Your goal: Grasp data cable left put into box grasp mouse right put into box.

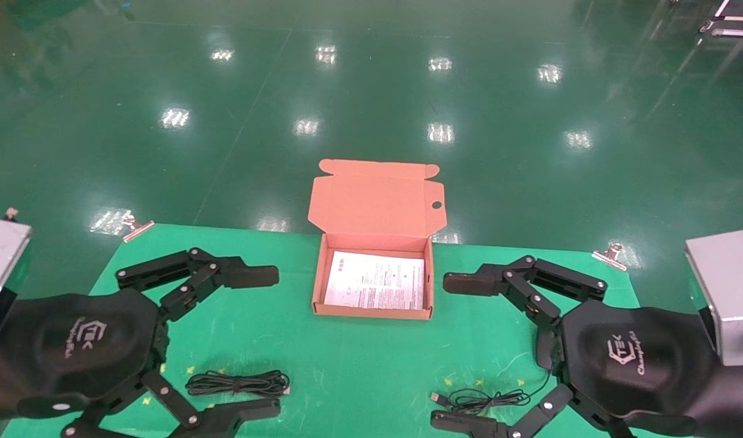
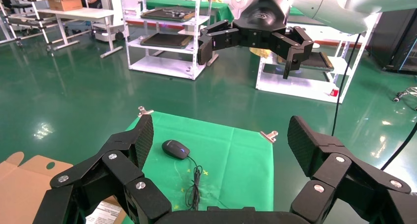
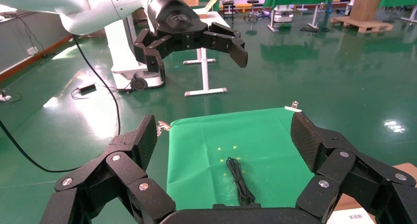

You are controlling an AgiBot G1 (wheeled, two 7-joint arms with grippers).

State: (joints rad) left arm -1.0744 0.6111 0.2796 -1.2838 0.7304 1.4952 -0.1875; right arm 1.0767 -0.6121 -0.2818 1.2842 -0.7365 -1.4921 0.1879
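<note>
Both arms hover wide-jawed over the green-covered counter [image 1: 359, 365], nothing gripped.

From the head camera, the salmon-orange cardboard box [image 1: 373, 281] sits mid-counter, lid upright, a white printed sheet [image 1: 375, 288] lining its bottom. The left gripper [image 1: 259, 344] hangs left of it above the bundled black data cable [image 1: 238, 383]; the right gripper [image 1: 463, 353] hangs right of it above a loose thin black cord [image 1: 484, 399] with a USB plug. The mouse itself is hidden here. The left wrist camera alone shows the small black oval mouse [image 2: 175, 149] on the cloth, cord trailing, beneath the far right gripper. The right wrist camera shows the cable bundle lying under the far left gripper.
</note>
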